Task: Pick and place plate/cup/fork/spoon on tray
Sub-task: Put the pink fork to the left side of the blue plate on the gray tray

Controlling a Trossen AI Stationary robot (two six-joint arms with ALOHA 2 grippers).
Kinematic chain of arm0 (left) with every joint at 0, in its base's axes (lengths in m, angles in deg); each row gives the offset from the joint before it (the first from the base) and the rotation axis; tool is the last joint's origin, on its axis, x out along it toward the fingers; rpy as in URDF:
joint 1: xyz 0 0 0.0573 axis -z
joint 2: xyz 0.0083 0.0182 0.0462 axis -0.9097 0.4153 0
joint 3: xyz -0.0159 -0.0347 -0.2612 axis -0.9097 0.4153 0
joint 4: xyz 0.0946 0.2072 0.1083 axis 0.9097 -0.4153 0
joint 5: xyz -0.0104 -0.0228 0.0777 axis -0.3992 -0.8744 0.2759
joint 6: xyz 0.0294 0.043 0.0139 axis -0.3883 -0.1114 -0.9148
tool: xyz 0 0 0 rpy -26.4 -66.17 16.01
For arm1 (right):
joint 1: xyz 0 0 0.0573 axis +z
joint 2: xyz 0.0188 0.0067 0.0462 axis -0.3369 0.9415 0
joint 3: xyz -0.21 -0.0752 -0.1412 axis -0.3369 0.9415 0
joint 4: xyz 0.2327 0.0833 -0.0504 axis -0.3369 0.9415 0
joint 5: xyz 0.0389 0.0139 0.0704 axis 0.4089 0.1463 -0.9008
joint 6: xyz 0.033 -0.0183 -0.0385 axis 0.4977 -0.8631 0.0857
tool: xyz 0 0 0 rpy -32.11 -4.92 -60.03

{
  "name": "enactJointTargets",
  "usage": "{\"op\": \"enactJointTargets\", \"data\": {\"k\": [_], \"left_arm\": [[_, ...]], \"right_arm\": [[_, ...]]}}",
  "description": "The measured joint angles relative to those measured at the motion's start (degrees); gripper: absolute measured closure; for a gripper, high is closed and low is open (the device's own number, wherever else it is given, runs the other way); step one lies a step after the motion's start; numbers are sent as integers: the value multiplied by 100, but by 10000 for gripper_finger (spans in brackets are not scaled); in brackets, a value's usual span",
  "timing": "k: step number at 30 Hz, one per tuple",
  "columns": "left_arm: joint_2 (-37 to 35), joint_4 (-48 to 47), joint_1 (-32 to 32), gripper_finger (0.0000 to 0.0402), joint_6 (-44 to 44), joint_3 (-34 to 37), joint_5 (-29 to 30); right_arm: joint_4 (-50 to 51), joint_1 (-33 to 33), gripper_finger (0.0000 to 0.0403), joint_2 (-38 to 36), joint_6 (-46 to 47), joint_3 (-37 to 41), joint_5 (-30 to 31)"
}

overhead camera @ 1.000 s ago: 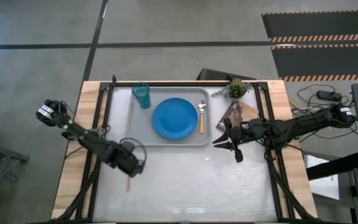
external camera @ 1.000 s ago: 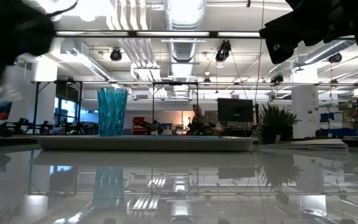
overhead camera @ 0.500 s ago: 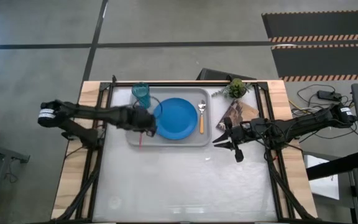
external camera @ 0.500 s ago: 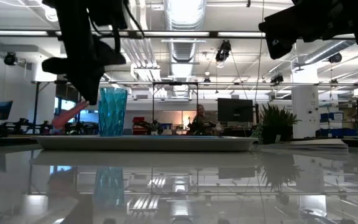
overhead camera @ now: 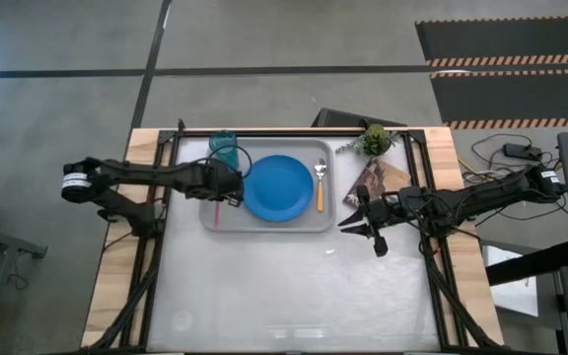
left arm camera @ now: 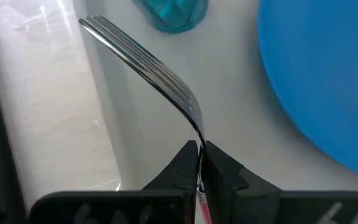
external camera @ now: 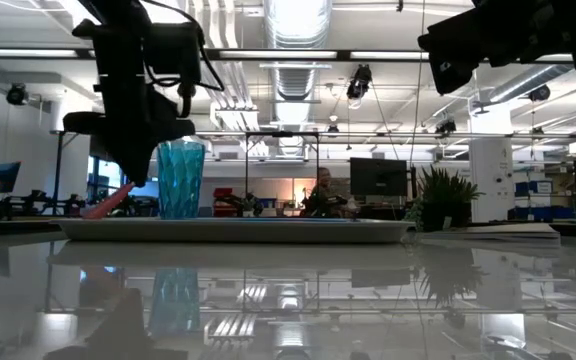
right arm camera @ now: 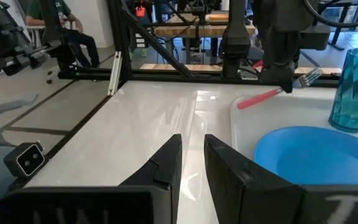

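**Fork held over the tray's left end**

Jaws clamped tight on the fork (left arm camera: 166, 84): from my remote station I see the left gripper (overhead camera: 227, 185) pinching it at the neck, where the metal meets the pink-red handle, with the tines reaching out ahead over the tray (overhead camera: 264, 225). In the high view this gripper hangs above the tray's left part, just left of the plate (overhead camera: 277, 187) and just near of the cup (overhead camera: 224, 150). The pink-red handle pokes out toward the near side, over the tray's pale floor. In the low view the fork slants, handle end down, close to the tray's left rim; I cannot tell whether it touches the tray.

The blue plate lies flat in the middle of the tray. The teal cup stands upright in the tray's far-left corner. The spoon (overhead camera: 319, 184) lies along the plate's right side on the tray, its metal bowl toward the far edge and its orange handle toward the near one.

The right gripper (overhead camera: 359, 223) waits above the table (overhead camera: 294, 286) just off the tray's right end, its two fingers (right arm camera: 166, 163) only a narrow gap apart and holding nothing. Beside it lie a brownish picture card (overhead camera: 371, 178) and, farther back, a small potted plant (overhead camera: 374, 138).
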Motion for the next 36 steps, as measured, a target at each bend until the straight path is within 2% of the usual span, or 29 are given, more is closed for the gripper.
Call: {"op": "enactJointTargets", "data": {"k": [5,12,25,32,36], "left_arm": [[0,480,0,401,-1,173,24],[0,580,0,399,0,239,69],[-5,589,21,314,-211,252,289],[-171,608,410,306,-784,252,290],[-281,612,752,306,-1159,252,282]], "right_arm": [[1,0,346,0,35,0,0],[4,0,346,2,49,0,0],[4,0,346,4,108,0,0],[130,0,346,4,383,0,0],[472,2,346,20,887,0,9]]}}
